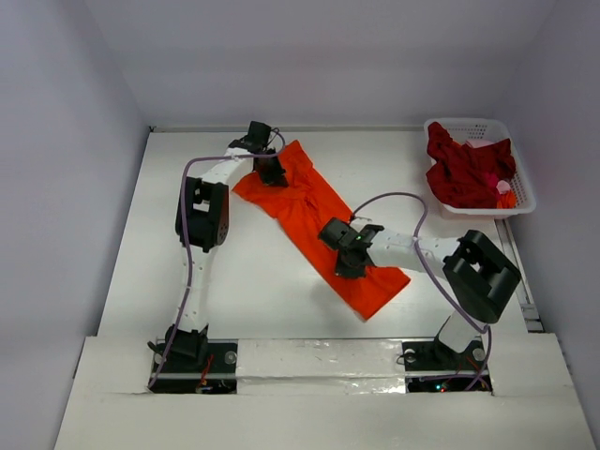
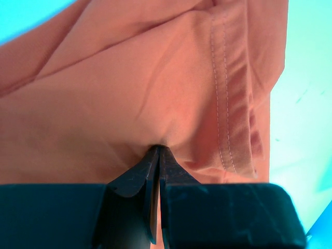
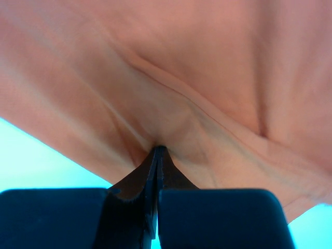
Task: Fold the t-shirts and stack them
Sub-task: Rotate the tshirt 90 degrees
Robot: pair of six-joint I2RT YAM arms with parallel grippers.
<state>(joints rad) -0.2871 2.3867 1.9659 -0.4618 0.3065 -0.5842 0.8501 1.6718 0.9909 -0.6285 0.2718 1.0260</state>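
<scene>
Left tool point(image 1: 272, 173) clamps the limp, light orange t-shirt point(image 1: 314, 211) at 11 o'clock, right tool point(image 1: 349, 265) toward 5; hems likely grip best

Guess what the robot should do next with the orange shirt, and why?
Probably lift both pinches a little together. The left gripper and right gripper are each shut on the orange shirt, which lies in a long strip, so raising it lets them fold it.
</scene>
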